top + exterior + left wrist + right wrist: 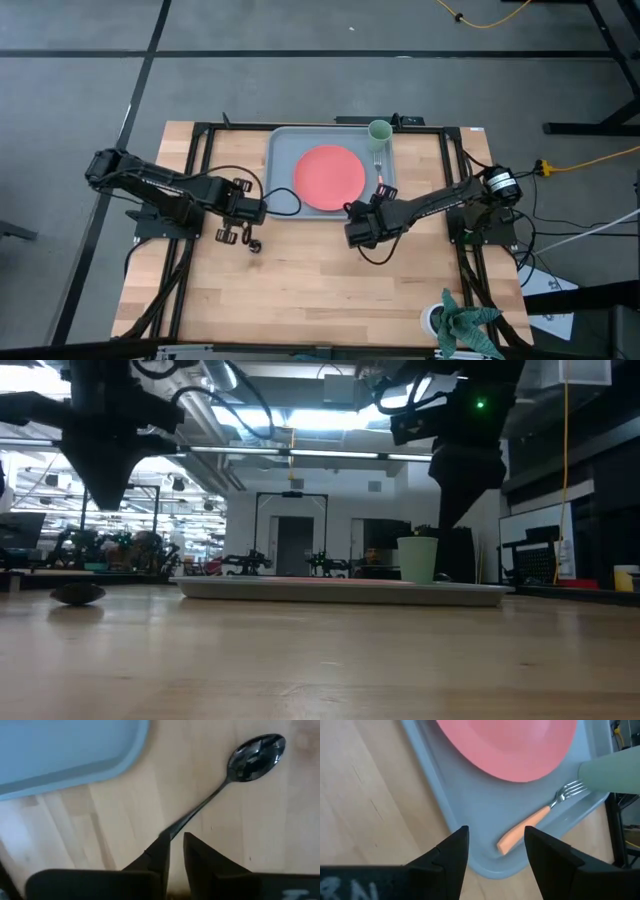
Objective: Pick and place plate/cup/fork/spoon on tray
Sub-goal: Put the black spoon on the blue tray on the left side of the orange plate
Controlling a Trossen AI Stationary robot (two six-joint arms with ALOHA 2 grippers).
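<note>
The grey-blue tray [283, 150] lies at the table's far middle. On it are the coral-red plate [329, 178], the pale-green cup [379, 132] at its far right corner and the orange-handled fork [530, 827] along its right side. The dark spoon [240, 770] lies flat on the wood left of the tray's near edge, and also shows in the low view [78, 594]. My left gripper [176, 851] hangs above the spoon's handle end, its fingers a narrow gap apart, touching nothing. My right gripper [495, 852] is open and empty at the tray's near right corner.
A white pot with a green plant [460, 322] stands at the table's near right corner. Black frame rails [200, 180] run along the table's left, right and far sides. Bare wood [320, 290] fills the near half of the table.
</note>
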